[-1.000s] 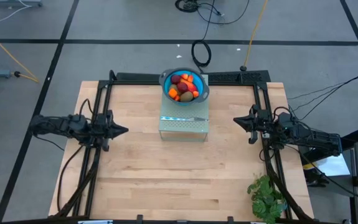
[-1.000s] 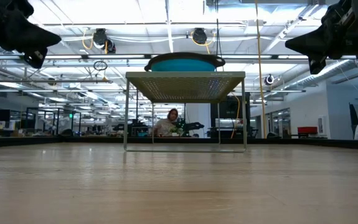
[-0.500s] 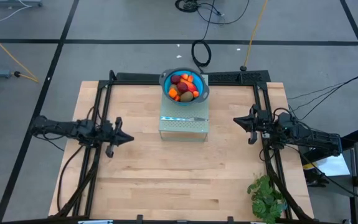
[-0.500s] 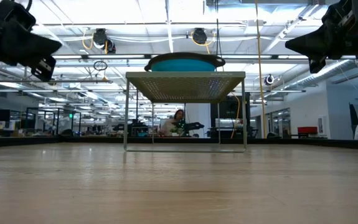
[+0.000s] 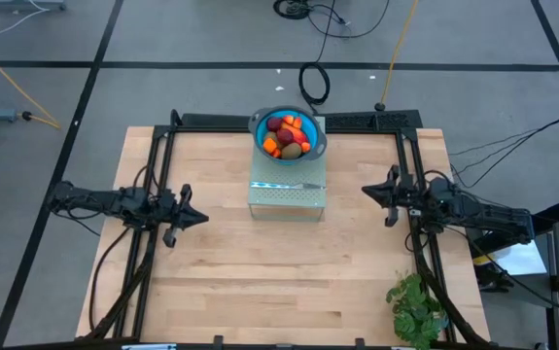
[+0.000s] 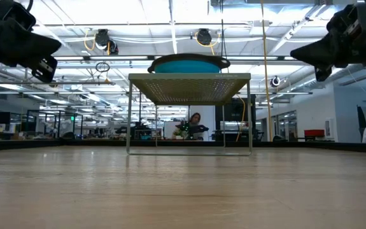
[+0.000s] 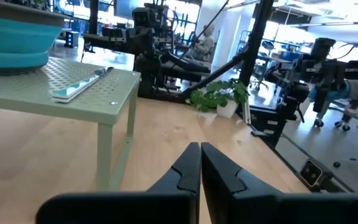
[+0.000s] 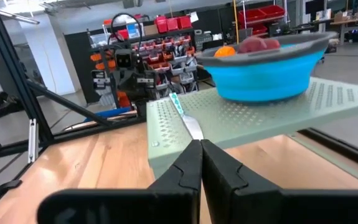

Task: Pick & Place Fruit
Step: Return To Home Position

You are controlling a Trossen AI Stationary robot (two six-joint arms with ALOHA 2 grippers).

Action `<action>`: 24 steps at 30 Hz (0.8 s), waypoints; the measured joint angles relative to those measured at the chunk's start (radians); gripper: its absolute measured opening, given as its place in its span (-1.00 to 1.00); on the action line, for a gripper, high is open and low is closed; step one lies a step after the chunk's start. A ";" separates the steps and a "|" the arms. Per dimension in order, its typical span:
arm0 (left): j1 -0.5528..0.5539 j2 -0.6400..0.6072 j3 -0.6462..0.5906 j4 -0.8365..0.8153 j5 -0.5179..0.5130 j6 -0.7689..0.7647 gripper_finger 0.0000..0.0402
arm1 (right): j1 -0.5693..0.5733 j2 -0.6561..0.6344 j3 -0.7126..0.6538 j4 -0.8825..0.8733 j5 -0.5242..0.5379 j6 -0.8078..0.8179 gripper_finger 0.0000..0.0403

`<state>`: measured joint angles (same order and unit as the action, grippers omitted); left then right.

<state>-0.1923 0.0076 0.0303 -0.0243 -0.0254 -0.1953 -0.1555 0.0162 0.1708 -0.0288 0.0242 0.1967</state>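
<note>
Closest to my wrist cameras, the left gripper [image 7: 199,146] has its fingers pressed together on nothing, and the right gripper [image 8: 200,143] is likewise closed and empty. In the high view they hang over the table [image 5: 260,282] at centre left and centre right, both well apart from the shelf [image 5: 284,199] in the upper middle. A knife [image 5: 294,185] lies across the shelf's nearer part. Behind it sits the blue strainer bowl [image 5: 257,126], with the fruit [image 5: 289,134] heaped inside it. I judge the placing done, with only the return to rest left. Should I need to lift a piece, I expect light, hard, smooth toys that roll, so I would pinch round ones across the middle and the oblong across its short width. Farthest off, in the low view's centre, a person [image 6: 195,121] shows in the room behind
</note>
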 joint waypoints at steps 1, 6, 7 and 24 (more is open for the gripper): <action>0.000 0.002 0.000 0.000 0.000 -0.001 -0.93 | 0.000 0.000 -0.006 0.003 0.000 0.000 -1.00; 0.000 0.021 0.000 -0.002 -0.001 0.005 -0.90 | 0.000 0.000 -0.046 0.003 0.000 -0.007 -1.00; 0.000 0.025 0.000 -0.002 -0.001 0.005 -0.90 | 0.000 0.000 -0.054 0.003 0.000 -0.007 -1.00; 0.000 0.038 -0.005 0.030 -0.002 0.009 -0.89 | 0.000 0.000 -0.131 0.126 0.000 -0.247 -1.00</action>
<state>-0.1922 0.0460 0.0257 0.0061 -0.0269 -0.1867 -0.1555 0.0158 0.0399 0.0968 0.0246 -0.0508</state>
